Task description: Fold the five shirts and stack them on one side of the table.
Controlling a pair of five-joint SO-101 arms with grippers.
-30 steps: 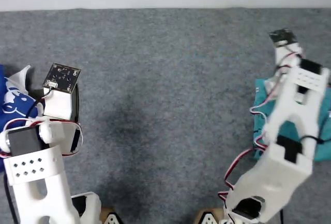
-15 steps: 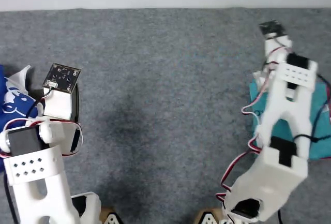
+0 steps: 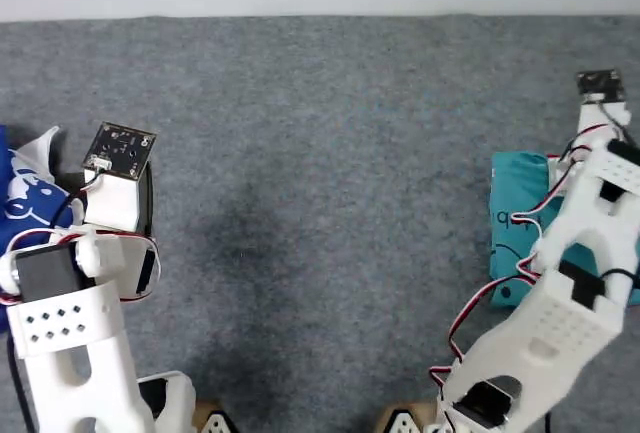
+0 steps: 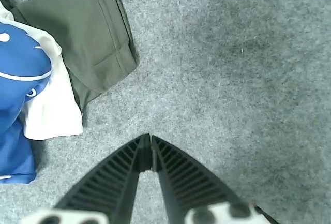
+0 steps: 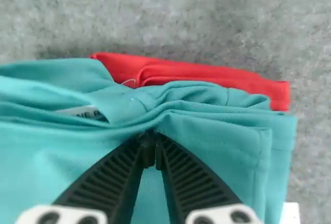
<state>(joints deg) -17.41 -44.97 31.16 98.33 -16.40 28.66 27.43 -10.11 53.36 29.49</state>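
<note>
Looking down on the grey bench (image 3: 320, 153), with two white arms at its near edge. Left arm (image 3: 70, 333) at the bench's near left corner, right arm (image 3: 560, 323) at its near right corner, the two well apart, bare grey bench surface between them.

Left jaws: pressed together, pinching nothing, tips held over bare bench surface. Near them, toward the bench's left edge, olive shirt (image 4: 88, 32) lying flat, one stitched hem showing along its border. Blue and white shirt (image 4: 20, 79) touching the olive one on the side nearer the bench's left edge, a white sleeve lying over the olive cloth. Seen from above, the blue and white cloth rumpled rather than folded, right at the bench's left edge and partly hidden under the left arm.

Right jaws: pressed together, tips down at a raised fold of the teal shirt (image 5: 217, 146). Cannot tell whether any cloth is caught between them. Teal shirt folded, lying at the bench's right edge, partly covered from above by the right arm and its wires. Red shirt (image 5: 207, 76) directly under the teal one, also folded, with one long strip of it sticking out past the teal edge.
</note>
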